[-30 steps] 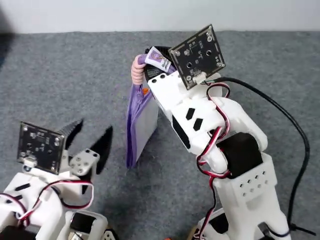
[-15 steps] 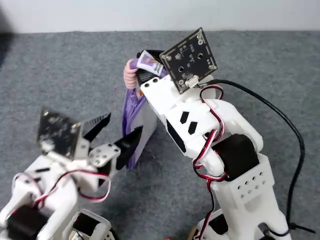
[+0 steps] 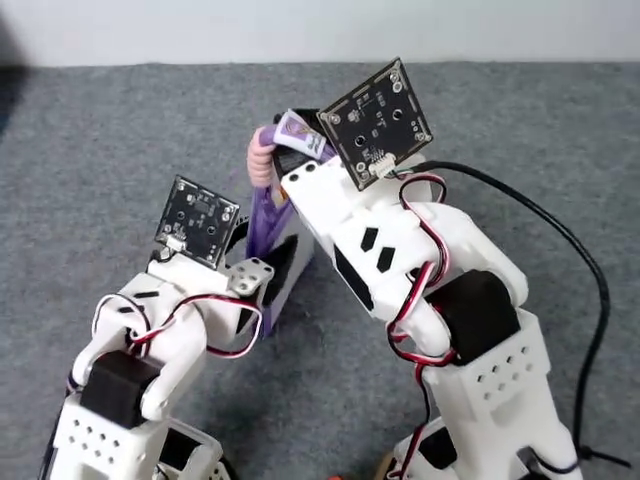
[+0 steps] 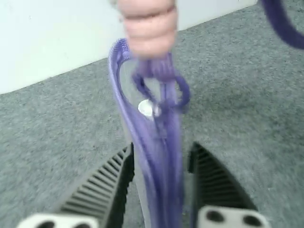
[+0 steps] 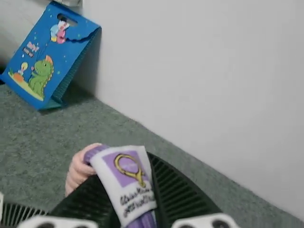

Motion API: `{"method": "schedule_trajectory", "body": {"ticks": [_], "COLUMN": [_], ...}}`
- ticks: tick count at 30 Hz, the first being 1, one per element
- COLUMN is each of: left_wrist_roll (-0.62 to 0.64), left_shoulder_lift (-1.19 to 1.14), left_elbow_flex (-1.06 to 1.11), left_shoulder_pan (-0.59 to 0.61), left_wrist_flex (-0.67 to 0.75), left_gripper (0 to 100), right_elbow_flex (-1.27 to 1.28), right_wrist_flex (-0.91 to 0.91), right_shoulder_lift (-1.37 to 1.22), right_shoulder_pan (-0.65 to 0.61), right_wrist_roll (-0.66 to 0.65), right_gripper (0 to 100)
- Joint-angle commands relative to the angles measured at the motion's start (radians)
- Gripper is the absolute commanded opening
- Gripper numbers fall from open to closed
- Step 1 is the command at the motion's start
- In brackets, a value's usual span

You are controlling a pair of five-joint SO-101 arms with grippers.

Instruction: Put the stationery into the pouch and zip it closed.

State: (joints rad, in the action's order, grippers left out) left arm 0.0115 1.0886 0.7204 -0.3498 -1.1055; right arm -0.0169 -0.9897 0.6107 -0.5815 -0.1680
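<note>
While the right gripper (image 5: 128,190) is clamped on the top end of the pouch (image 3: 264,212), the pouch hangs from it with its lower end above the grey table (image 3: 120,130). The left gripper (image 4: 161,147) sits lower down, jaws apart and straddling the pouch's narrow edge, with a thin gap on each side. The pouch's side panel is see-through, but whether the stationery is loaded can't be told. The zip is the open item. The silver pull (image 4: 148,109) sits part-way along the edge, and the purple zip tape above it bows out in a loop, which reads as not fully closed. Likely stage is bracing the pouch for the zip pull, with closing left to do. The pouch is thin purple fabric with a paler lavender side panel, a flat slab shape, and looks limp enough to buckle if pulled unsupported. The pink coil (image 3: 262,150) at the top end is a ribbed, springy-looking plastic strap. The tag (image 5: 127,183) is white-and-purple card lying over the gripped end. Jaws are black ribbed plastic and the arm bodies are white plastic. The table cover is grey short-pile felt and should give decent friction.
</note>
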Motion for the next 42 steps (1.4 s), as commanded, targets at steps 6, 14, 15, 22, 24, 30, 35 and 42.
{"method": "schedule_trajectory", "body": {"ticks": [6, 14, 15, 22, 24, 30, 35, 42], "left_wrist_roll": [-0.032, -0.034, -0.034, -0.031, -0.031, -0.031, -0.031, -0.032], "left_shoulder_lift": [0.000, 0.000, 0.000, 0.000, 0.000, 0.000, 0.000, 0.000], "left_elbow_flex": [-0.005, -0.005, -0.007, -0.007, -0.007, -0.007, -0.007, -0.007], "left_shoulder_pan": [-0.006, -0.006, -0.006, -0.006, -0.006, -0.008, -0.006, -0.008], "left_wrist_flex": [0.038, 0.037, 0.035, 0.035, 0.035, 0.035, 0.034, 0.035], "left_gripper": [1, 1, 1, 1, 1, 1, 1, 1], "right_elbow_flex": [0.037, 0.230, 0.256, 0.350, 0.350, 0.394, 0.460, 0.546], "right_wrist_flex": [-0.177, -0.351, -0.374, -0.418, -0.418, -0.346, -0.259, -0.133], "right_shoulder_lift": [0.105, 0.252, 0.268, 0.375, 0.381, 0.377, 0.377, 0.364], "right_shoulder_pan": [0.047, 0.074, 0.074, 0.030, -0.016, -0.101, -0.168, -0.176], "right_wrist_roll": [0.012, 0.052, 0.052, 0.055, 0.055, 0.054, 0.049, 0.048], "right_gripper": [0.9, 22.8, 24.0, 24.2, 24.2, 24.2, 24.2, 24.1]}}
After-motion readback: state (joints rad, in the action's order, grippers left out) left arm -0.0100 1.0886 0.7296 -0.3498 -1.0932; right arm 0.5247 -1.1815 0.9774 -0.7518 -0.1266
